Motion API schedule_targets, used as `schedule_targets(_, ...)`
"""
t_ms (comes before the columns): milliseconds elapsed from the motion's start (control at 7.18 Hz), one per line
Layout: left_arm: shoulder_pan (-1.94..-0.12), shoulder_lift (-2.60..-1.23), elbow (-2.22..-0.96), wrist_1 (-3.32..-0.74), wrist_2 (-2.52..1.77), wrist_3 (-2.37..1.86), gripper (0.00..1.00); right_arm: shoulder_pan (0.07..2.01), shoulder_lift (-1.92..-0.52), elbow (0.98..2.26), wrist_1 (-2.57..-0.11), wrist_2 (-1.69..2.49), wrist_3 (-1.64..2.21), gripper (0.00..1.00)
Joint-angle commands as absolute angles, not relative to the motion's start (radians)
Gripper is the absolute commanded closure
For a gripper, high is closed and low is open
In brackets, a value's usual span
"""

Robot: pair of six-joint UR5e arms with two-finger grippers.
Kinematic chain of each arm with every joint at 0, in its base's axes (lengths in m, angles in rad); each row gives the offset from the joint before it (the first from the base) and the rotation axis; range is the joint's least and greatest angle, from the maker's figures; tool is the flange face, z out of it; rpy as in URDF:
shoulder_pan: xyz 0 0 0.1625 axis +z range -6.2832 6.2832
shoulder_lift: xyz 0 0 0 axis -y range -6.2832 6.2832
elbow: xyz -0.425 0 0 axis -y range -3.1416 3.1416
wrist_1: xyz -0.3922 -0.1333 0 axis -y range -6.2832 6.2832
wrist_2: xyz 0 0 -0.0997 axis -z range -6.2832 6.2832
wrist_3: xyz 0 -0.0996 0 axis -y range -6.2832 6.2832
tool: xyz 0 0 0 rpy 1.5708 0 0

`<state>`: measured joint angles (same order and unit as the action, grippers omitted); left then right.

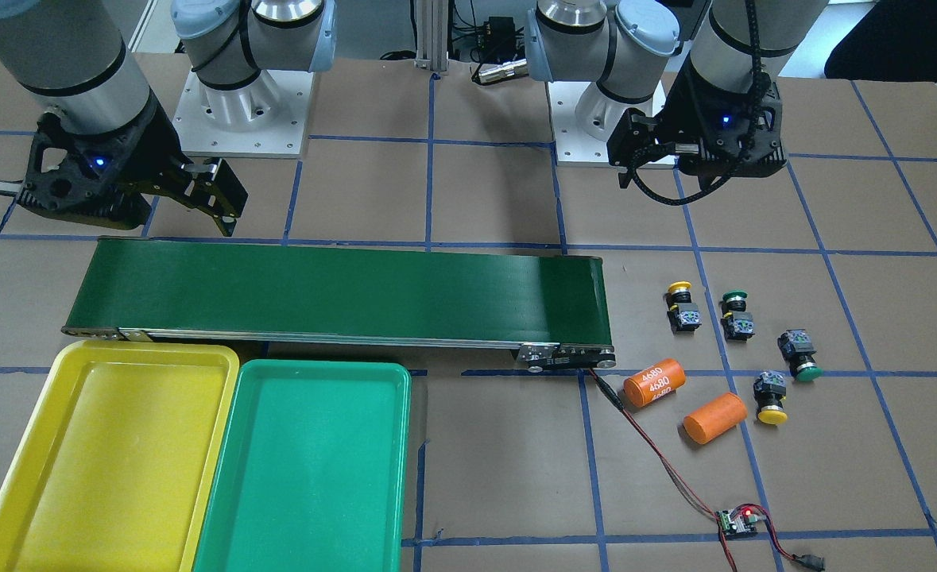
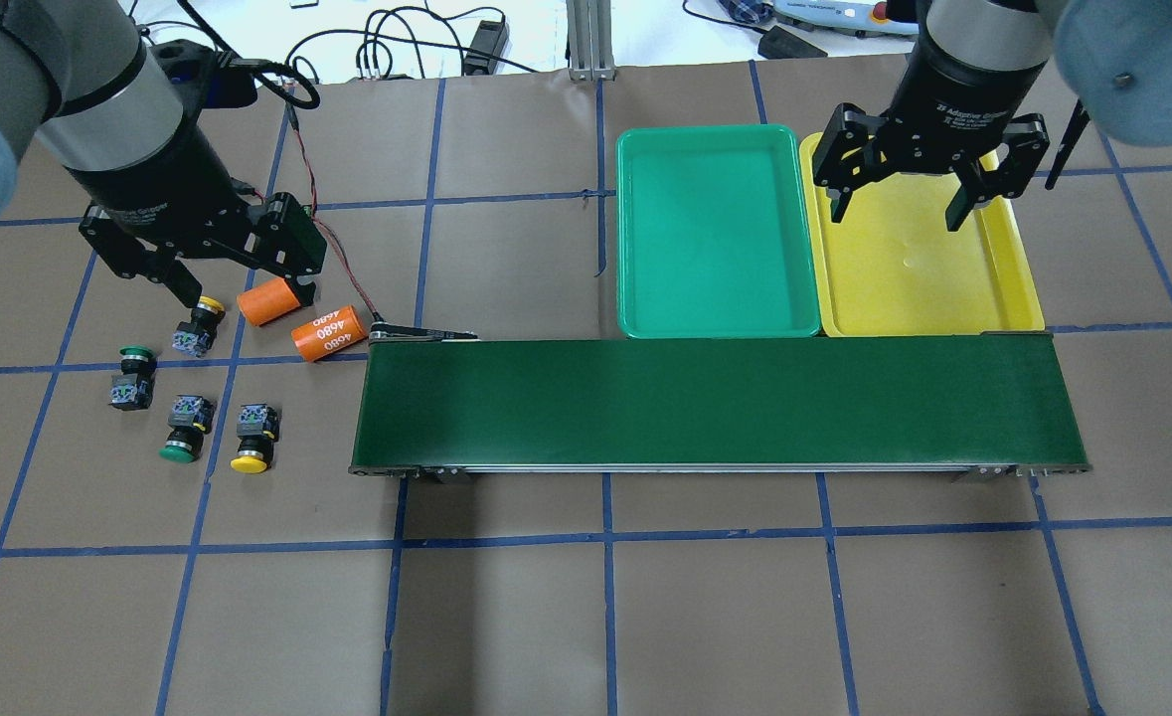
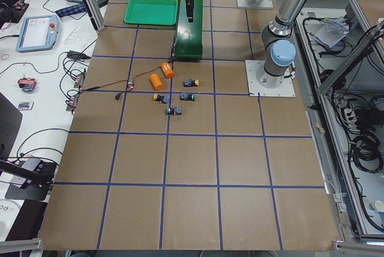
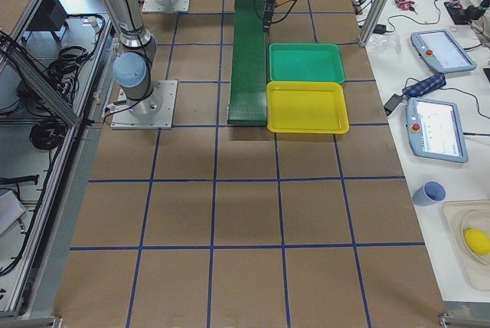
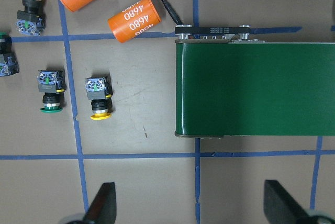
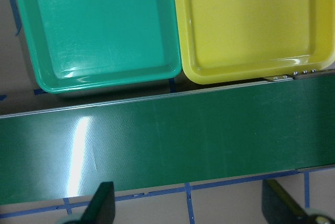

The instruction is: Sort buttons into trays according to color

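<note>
Four buttons lie on the table's left: yellow-capped (image 2: pixel 198 326), green-capped (image 2: pixel 131 378), green-capped (image 2: pixel 183 430) and yellow-capped (image 2: pixel 252 438). They also show in the left wrist view, for instance a yellow one (image 5: pixel 99 98) and a green one (image 5: pixel 49 90). My left gripper (image 2: pixel 238 273) hangs open and empty above the belt's end near the buttons. The green tray (image 2: pixel 715 323) and the yellow tray (image 2: pixel 1003 259) sit side by side beyond the belt, both empty. My right gripper (image 2: pixel 896 211) hangs open and empty over the belt.
A long dark green conveyor belt (image 2: pixel 715 403) runs across the middle. Two orange cylinders (image 2: pixel 272 298), one marked 4680 (image 2: pixel 329 333), lie beside the buttons. A red-black wire runs from the belt's end to a small circuit board (image 1: pixel 737 520).
</note>
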<state>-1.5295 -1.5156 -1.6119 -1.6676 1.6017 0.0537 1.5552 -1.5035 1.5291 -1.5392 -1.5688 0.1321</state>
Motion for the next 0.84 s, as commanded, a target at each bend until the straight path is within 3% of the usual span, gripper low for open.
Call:
schedule_targets(0, -1.529, -1.513, -1.612, -1.669, 1.6, 0.051, 0.0, 1.542, -1.494, 1.52, -1.56, -1.546, 0.146, 0.0)
schedule_targets(418, -1.514, -1.54, -1.614, -1.611, 1.592, 0.051, 0.0, 1.464, -1.5, 1.517, -1.632, -1.539, 0.146, 0.0)
schedule_targets(697, -1.523, -1.475, -1.623, -1.649, 1.536, 0.055, 0.0, 1.46, -1.503, 1.54, -1.717, -1.537, 0.146, 0.0)
